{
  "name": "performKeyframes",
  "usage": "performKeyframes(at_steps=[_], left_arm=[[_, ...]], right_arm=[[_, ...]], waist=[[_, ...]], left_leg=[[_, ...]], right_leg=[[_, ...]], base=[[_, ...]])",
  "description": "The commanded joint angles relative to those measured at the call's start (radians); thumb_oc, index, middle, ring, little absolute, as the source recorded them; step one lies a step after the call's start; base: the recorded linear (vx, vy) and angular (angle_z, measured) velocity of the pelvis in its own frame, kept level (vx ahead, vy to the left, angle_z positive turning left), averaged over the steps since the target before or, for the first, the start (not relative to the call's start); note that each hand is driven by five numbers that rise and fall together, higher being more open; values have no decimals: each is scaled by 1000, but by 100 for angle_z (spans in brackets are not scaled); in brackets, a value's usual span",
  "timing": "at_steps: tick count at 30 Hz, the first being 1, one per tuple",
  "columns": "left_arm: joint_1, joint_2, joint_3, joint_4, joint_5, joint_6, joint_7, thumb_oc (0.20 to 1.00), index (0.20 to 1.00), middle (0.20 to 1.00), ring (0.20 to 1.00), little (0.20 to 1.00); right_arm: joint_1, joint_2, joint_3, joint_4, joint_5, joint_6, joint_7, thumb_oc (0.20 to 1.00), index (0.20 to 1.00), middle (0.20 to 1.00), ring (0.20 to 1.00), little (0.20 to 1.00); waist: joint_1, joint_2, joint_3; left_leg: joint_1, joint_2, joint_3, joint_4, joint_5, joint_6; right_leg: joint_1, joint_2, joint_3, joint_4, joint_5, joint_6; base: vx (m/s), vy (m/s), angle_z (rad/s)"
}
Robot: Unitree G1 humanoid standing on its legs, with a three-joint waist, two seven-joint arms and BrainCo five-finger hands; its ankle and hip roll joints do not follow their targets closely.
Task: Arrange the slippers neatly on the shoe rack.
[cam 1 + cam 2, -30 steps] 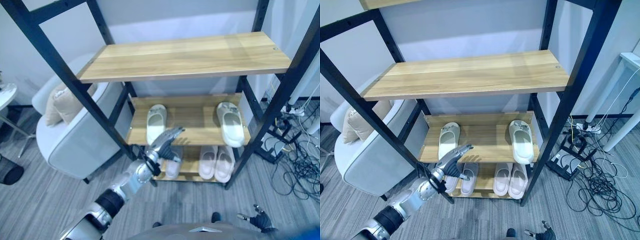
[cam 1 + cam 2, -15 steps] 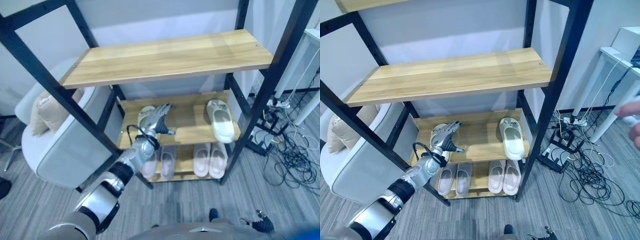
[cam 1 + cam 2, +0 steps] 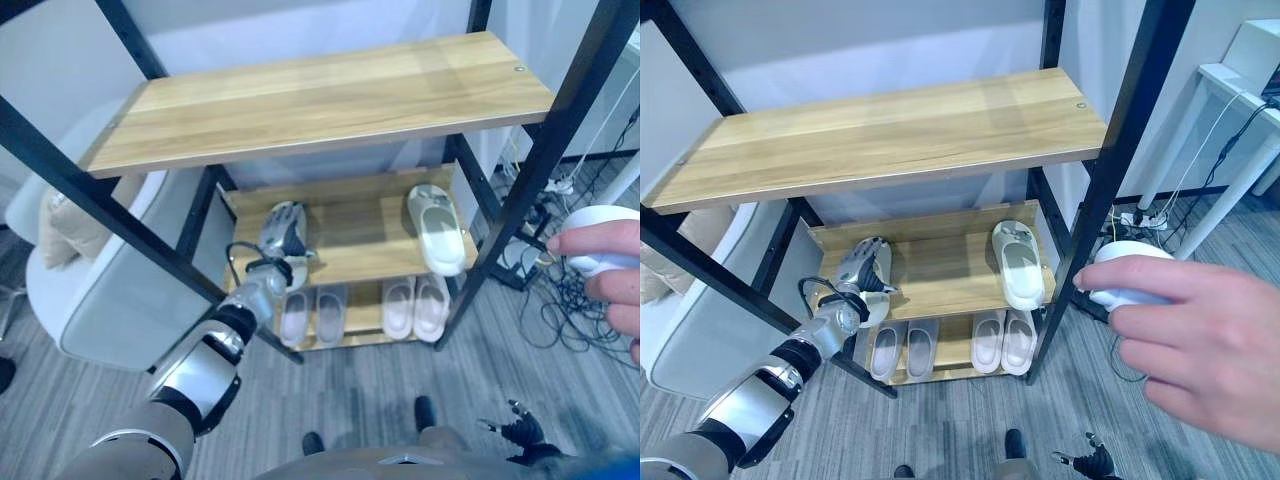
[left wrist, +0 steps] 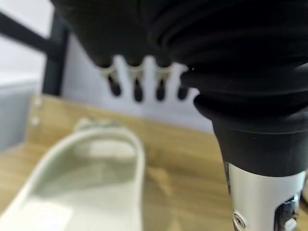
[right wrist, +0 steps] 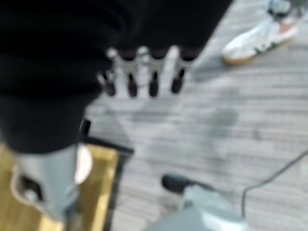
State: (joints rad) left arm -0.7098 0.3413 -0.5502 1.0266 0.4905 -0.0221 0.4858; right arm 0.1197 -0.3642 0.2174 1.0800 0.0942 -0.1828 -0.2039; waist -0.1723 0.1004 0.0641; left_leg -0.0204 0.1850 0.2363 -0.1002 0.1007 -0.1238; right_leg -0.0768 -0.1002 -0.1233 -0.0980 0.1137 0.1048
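Slippers: 2 on mid shelf (image 3: 360, 238), 4 below; left hand (image 3: 283, 230) over 1.

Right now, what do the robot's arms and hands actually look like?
The left arm is built of silver-grey metal segments joined by black bands. Its wrist wears a dark ribbed cover, with a thin black cable looping beside it. The left hand has silver fingers ending in dark tips. The right hand looks the same: dark ribbed cover, silver fingers, dark tips.
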Motion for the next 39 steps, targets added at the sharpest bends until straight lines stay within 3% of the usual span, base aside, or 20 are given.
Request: performKeyframes(at_steps=[1, 10, 24, 39], left_arm=[[-136, 36, 31, 37, -26, 2, 53, 1000, 1000, 1000, 1000, 1000], [-270, 32, 23, 155, -104, 11, 81, 1000, 1000, 1000, 1000, 1000], [-320, 51, 26, 234, -96, 41, 120, 1000, 1000, 1000, 1000, 1000], [-329, 40, 89, 288, -152, 67, 184, 1000, 1000, 1000, 1000, 1000]], right_arm=[[-49, 0, 32, 4, 19, -35, -18, 1000, 1000, 1000, 1000, 1000], [-92, -2, 86, -5, 14, -34, -16, 1000, 1000, 1000, 1000, 1000], [-108, 3, 119, -11, 4, -43, -22, 1000, 1000, 1000, 1000, 1000], [-123, 7, 153, -26, -16, -44, -25, 1000, 1000, 1000, 1000, 1000]], waist=[[-2, -15, 59], [-3, -45, 82], [-5, -86, 89], [-4, -101, 93]], left_leg=[[-5, -19, -64, 13, -33, -13], [-67, -13, -65, 13, -16, -12], [-72, -5, -61, 13, -15, -14], [-68, -9, -63, 13, -20, -9]], right_leg=[[-2, -14, -18, 48, -86, 49], [-78, -11, -16, 66, -71, 54], [-90, -7, -15, 74, -74, 54], [-91, -9, -14, 80, -78, 53]], base=[[0, 0, 0], [-14, 3, 0], [0, 0, 0], [2, 1, 0]])
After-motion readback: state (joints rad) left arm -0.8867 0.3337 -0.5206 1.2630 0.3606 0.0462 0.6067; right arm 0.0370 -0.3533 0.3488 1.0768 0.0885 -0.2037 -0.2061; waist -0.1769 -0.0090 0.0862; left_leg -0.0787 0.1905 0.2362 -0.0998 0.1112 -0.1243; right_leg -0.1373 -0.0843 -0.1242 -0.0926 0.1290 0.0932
